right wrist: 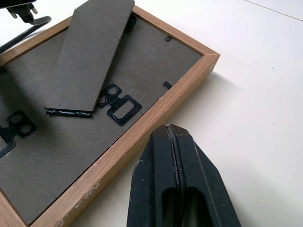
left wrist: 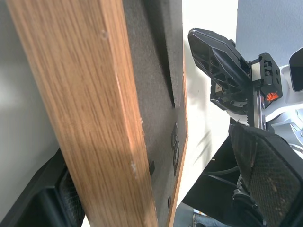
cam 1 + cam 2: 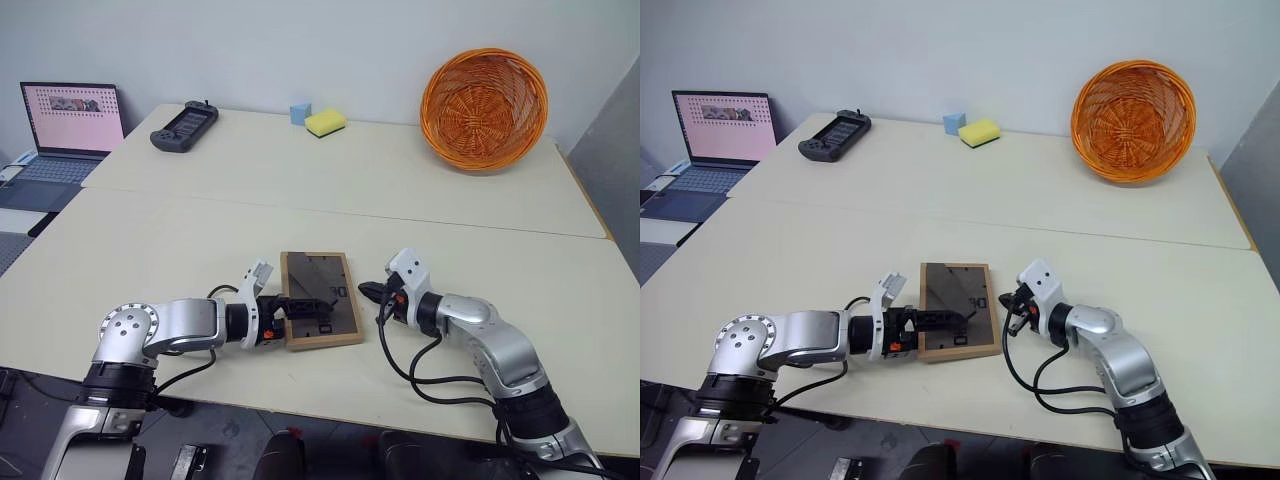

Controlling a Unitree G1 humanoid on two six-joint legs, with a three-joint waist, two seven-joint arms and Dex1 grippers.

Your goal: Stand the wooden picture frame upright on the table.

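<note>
Small rect. light-wood picture frame (image 3: pixel 320 298) lies flat, dark grey back up, near front edge of the big pale cream surface (image 3: pixel 330 180), roughly between the two arms. Fold-out stand (image 1: pixel 92 52) lifted a bit off the back at its free end; black hanger clips (image 1: pixel 120 108) visible on the backing. Left tool (image 3: pixel 300 308) reaches in over the frame's left side w/ black fingers spread: in left wrist view one finger (image 2: pixel 42 203) sits under/behind the wooden edge, the other (image 2: pixel 270 175) well off the dark back, so frame edge is between them but not pinched. Can't tell if the lower finger touches the wood. Right tool (image 3: pixel 372 292) is just beside frame's right edge, apart from it, pointing at it; fingers pressed together, nothing in them, tips (image 1: pixel 176 156) close to the wood rim in right wrist view. Seam runs across the surface behind the frame. Far side: orange woven wicker basket (image 3: pixel 484 96) tipped on its side w/ mouth facing the camera, yellow sponge (image 3: pixel 325 122) touching or just beside a small light-blue block (image 3: pixel 300 113), black handheld game controller (image 3: pixel 184 126). Open laptop (image 3: pixel 70 130) w/ lit screen off the surface's left end.
</note>
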